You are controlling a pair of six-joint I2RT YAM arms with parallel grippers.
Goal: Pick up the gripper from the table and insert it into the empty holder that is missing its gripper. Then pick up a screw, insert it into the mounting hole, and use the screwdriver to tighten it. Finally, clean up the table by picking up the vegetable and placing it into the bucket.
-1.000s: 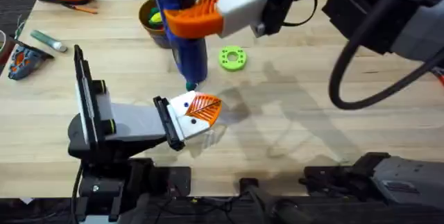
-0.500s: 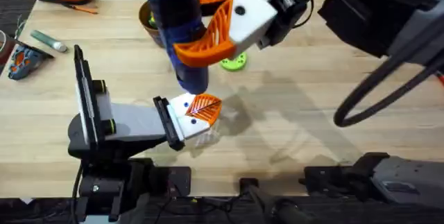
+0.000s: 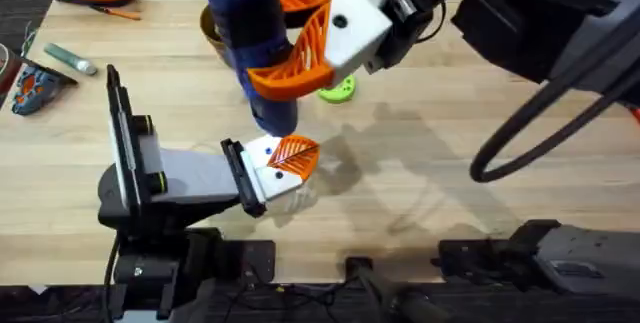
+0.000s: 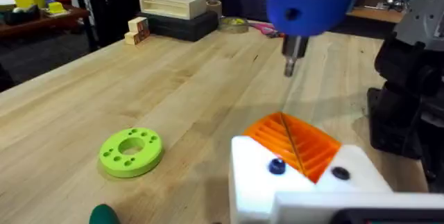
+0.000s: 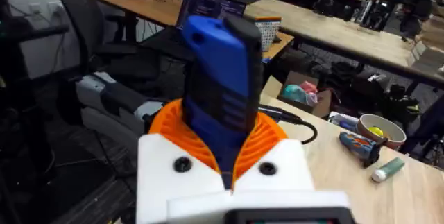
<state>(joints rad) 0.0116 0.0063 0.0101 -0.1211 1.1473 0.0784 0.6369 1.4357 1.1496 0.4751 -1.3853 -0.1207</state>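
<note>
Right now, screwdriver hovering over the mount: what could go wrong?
1. The screwdriver tip hangs above the orange gripper, not seated; descending misaligned could scrape its ribs.
2. The right tool crowds the bucket and green ring; a swing could knock them.

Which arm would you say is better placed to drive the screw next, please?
The right: its gripper holds the blue cylindrical powered screwdriver upright, metal tip just above the white wedge-shaped plastic gripper finger. The left arm has that finger on its own gripper.
</note>
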